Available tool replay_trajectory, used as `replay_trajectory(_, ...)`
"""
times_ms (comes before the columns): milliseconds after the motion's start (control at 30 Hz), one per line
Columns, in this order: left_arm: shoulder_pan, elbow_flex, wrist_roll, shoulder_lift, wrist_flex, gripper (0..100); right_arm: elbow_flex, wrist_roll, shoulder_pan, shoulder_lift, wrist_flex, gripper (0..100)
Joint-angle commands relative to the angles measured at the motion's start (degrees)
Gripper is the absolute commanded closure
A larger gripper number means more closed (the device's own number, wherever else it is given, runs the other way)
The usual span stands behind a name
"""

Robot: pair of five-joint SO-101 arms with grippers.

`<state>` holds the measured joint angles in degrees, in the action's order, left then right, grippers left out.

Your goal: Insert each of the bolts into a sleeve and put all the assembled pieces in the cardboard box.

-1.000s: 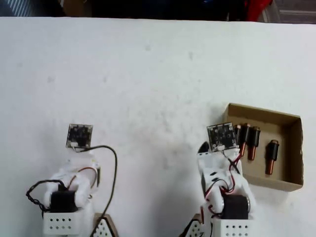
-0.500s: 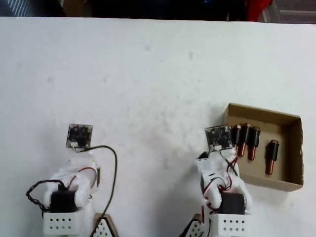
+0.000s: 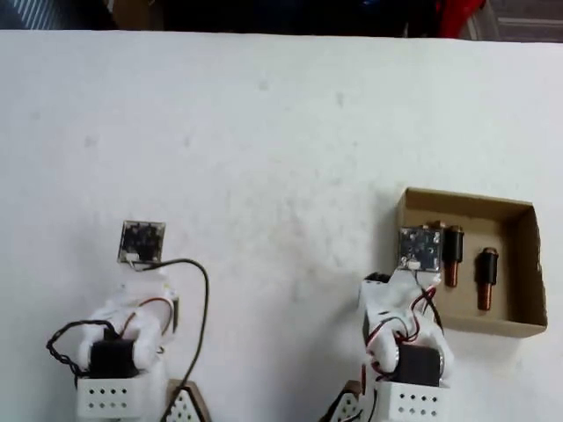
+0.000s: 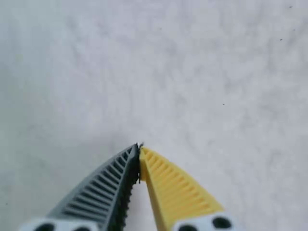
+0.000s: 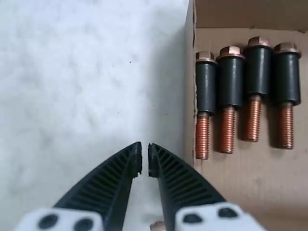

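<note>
White matte desk point(image 3: 264, 132), two arms based at its near edge.

Open brown cardboard box point(image 3: 466, 198) sits toward the desk's right edge, in the near half. It lies flat with low walls.

Right wrist view: four assembled pieces lie on the box floor point(image 5: 250, 178), side by side in a row and roughly parallel. Each is a copper-coloured hex-head bolt pushed through a black cylindrical sleeve, threaded end sticking out.
- first piece point(image 5: 206, 91) lies just beside the box wall point(image 5: 190, 72)
- second piece point(image 5: 230, 89) is next to it, close alongside
- third piece point(image 5: 257, 72)
- fourth piece point(image 5: 287, 79), farthest from that wall

High view: two of the pieces point(image 3: 452, 251) point(image 3: 486, 272) lie clear of the arm. The right arm's square wrist board point(image 3: 420, 249) hangs over the box's side nearest the desk's middle.

Right gripper point(image 5: 144, 156): black ribbed fingers drawn almost together with a sliver of gap at the tips, gripping nothing. It is over bare desk point(image 5: 72, 72), just outside the box wall.

Left gripper point(image 4: 139, 150): one grey and one yellow finger, tips pressed together, nothing between them. It is over bare desk point(image 4: 192, 72). The left arm point(image 3: 123, 338) is at the near edge toward the left corner, well apart from the box.
</note>
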<state>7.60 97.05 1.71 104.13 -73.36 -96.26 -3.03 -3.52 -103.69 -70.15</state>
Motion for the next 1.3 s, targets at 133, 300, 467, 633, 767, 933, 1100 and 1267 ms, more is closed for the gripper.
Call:
replay_trajectory(133, -0.84, 0.00, 0.44, 0.31, -0.18, 98, -0.62, 4.40, 1.19, 0.66, -2.42, 98.2)
replay_trajectory(300, -0.84, 0.00, 0.44, 0.31, -0.18, 98, -0.62, 4.40, 1.19, 0.75, -2.33, 98.2)
replay_trajectory(467, -0.84, 0.00, 0.44, 0.31, -0.18, 98, -0.62, 4.57, 1.19, 0.66, -2.33, 98.2)
replay_trajectory(633, -0.84, 0.00, 0.44, 0.31, -0.18, 98, -0.62, 4.75, 6.37, 0.57, -1.98, 98.1)
replay_trajectory(767, -0.84, 0.00, 0.44, 0.31, -0.18, 98, -0.62, 4.75, 7.69, 0.57, -1.98, 98.1)
replay_trajectory(933, -0.84, 0.00, 0.44, 0.31, -0.18, 98, -0.62, 4.57, 7.60, 0.57, -2.15, 98.1)
replay_trajectory(1100, -0.84, 0.00, 0.44, 0.31, -0.18, 98, -0.62, 4.40, 6.81, 0.57, -2.33, 98.1)
replay_trajectory(1267, -0.84, 0.00, 0.44, 0.31, -0.18, 98, -0.62, 4.40, 0.66, 0.57, -2.33, 98.1)
